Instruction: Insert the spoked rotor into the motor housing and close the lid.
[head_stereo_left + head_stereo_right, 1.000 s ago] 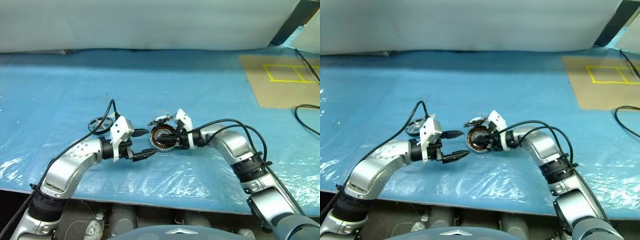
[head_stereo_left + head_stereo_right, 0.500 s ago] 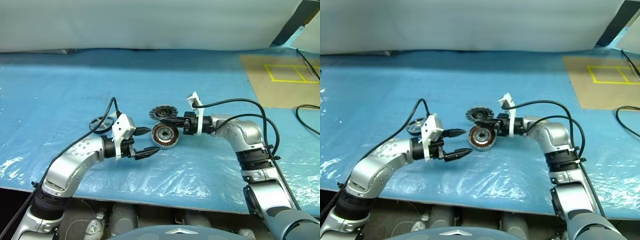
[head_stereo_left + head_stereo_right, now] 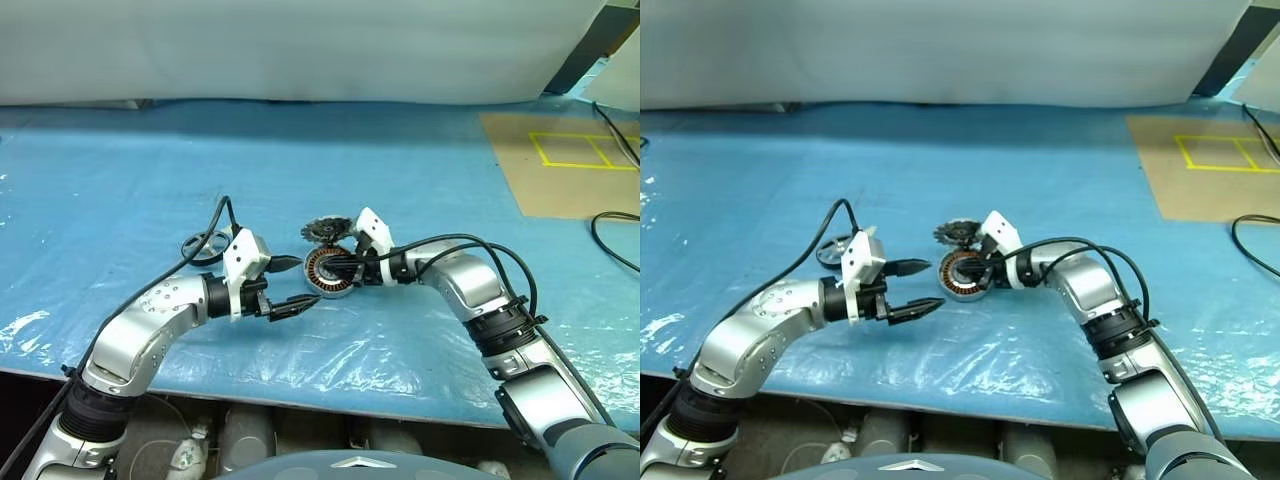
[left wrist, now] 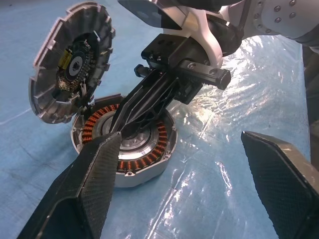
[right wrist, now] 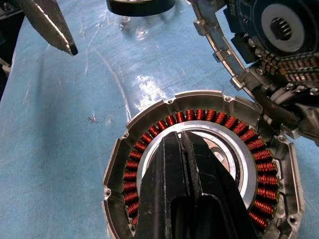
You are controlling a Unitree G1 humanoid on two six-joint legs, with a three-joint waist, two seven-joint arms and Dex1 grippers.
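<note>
While the left gripper (image 3: 292, 285) stands apart, the right gripper (image 5: 183, 137), fingers together, apparently touches the housing (image 3: 328, 272) hub.

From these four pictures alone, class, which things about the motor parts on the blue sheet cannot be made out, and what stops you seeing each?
- Thin black spoked rotor: partly hidden behind the left arm in the head views; cut by the edge in the right wrist view.
- Round silver-grey motor housing: the shut right gripper covers its grey hub; whether they touch is unclear.
- Silver finned lid: leans at the housing; its smooth face is turned away.
</note>
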